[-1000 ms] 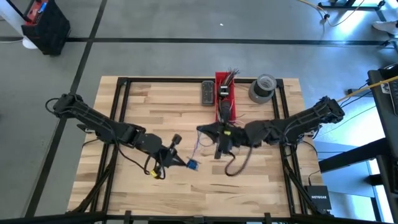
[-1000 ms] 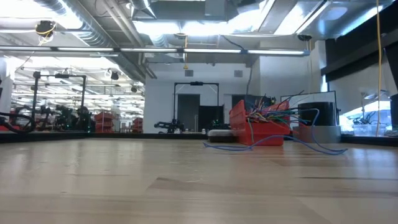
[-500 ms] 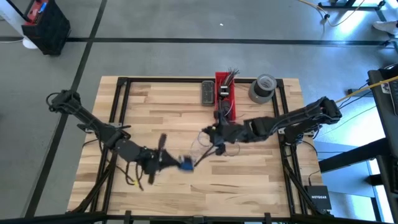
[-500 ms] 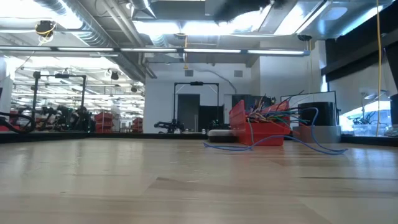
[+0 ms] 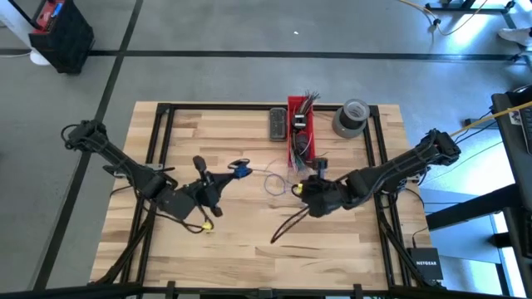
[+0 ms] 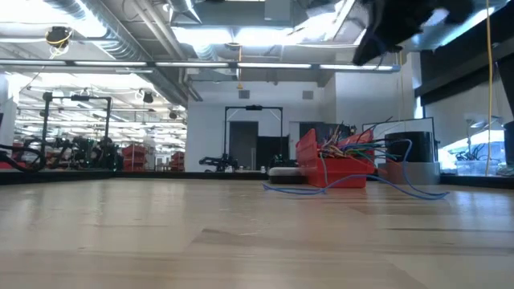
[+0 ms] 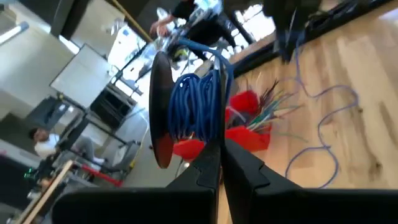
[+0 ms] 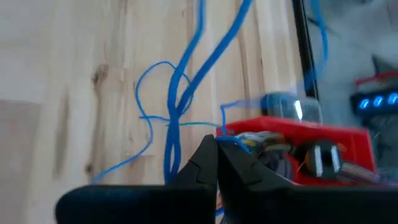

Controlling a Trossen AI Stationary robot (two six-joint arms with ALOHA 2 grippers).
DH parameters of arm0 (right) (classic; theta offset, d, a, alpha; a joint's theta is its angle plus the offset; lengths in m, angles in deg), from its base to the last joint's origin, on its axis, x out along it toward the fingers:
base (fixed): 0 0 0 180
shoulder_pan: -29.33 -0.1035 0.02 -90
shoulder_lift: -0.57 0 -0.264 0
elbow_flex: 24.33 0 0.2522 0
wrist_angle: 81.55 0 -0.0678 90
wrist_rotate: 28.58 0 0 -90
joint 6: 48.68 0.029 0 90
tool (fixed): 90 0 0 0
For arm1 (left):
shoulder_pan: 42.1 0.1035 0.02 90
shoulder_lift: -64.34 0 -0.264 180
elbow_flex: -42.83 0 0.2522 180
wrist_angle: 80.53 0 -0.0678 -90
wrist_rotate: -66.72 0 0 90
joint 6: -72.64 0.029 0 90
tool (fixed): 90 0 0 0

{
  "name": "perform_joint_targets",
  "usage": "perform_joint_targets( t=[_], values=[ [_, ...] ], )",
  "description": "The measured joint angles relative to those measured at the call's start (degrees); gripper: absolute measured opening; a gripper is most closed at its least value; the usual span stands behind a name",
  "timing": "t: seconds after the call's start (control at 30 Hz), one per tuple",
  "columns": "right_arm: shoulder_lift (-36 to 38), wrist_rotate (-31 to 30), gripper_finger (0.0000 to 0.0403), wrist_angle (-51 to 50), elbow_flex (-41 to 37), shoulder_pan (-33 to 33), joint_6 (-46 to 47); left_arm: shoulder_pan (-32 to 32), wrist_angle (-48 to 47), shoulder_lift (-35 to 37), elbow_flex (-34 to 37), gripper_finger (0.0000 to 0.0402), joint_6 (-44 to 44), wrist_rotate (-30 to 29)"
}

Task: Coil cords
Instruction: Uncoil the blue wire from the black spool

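Cords (image 5: 270, 181), thin, light and floppy, easy to tangle, best pinched near the loose end: part wound in a blue bundle (image 7: 198, 106) clamped in the left gripper (image 7: 221, 144), part trailing across the table (image 5: 199, 249) to the right gripper (image 8: 216, 149), clenched on a strand.

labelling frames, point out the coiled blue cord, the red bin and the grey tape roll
coiled blue cord (image 7: 198, 109): left wrist view, middle of the wound loops.
red plastic bin (image 5: 299, 124): high view, its left wall.
thick grey tape roll (image 5: 350, 117): high view, its top ring.
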Motion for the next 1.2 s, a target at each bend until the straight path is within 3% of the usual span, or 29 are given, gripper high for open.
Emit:
perform_joint_targets(
  t=[0.17, 0.27, 0.53, 0.8, 0.87, 0.97, 1.07, 1.2],
  values=[
    [0.39, -0.66, 0.0011, -6.4, 4.78, -2.13, 11.85, 3.19, -2.38, 0.0, -0.02, 0.0005, -3.51, 4.33],
    [0.46, -0.62, 0.0041, -8.11, 7.92, -2.08, 13.24, 4.36, -3.34, 0.0, -0.02, 0.0005, -4.82, 9.79],
    [0.46, -4.14, 0.0161, -2.49, 10.15, -1.45, 4.77, 5.47, -3.27, 0.0, -0.02, 0.0005, -4.82, 16.93],
    [0.25, -18.03, 0.0193, 2.33, 9.93, 0.55, -0.28, 5.45, -3.14, 0.0, -0.02, 0.0005, -3.53, 19.97],
    [0.03, -12.82, 0.0193, 4.08, 10.0, 1.82, 0.16, 5.76, -3.16, 0.0, -0.02, 0.0005, -3.74, 20.12],
    [-0.22, 1.04, 0.0193, 1.82, 9.95, 3.64, -4.6, 5.78, -3.18, 0.0, -0.02, 0.0005, -4.41, 20.09],
    [-0.2, 3.63, 0.0193, -2.8, 11.13, 4.13, -5.87, 5.82, -3.59, 0.0, -0.02, 0.0005, -4.73, 20.09],
    [-0.15, 7.44, 0.0193, -7.17, 18.89, 4.06, -3.37, 5.82, -3.56, -0.02, -0.02, 0.0005, -4.21, 20.09]
  ],
)
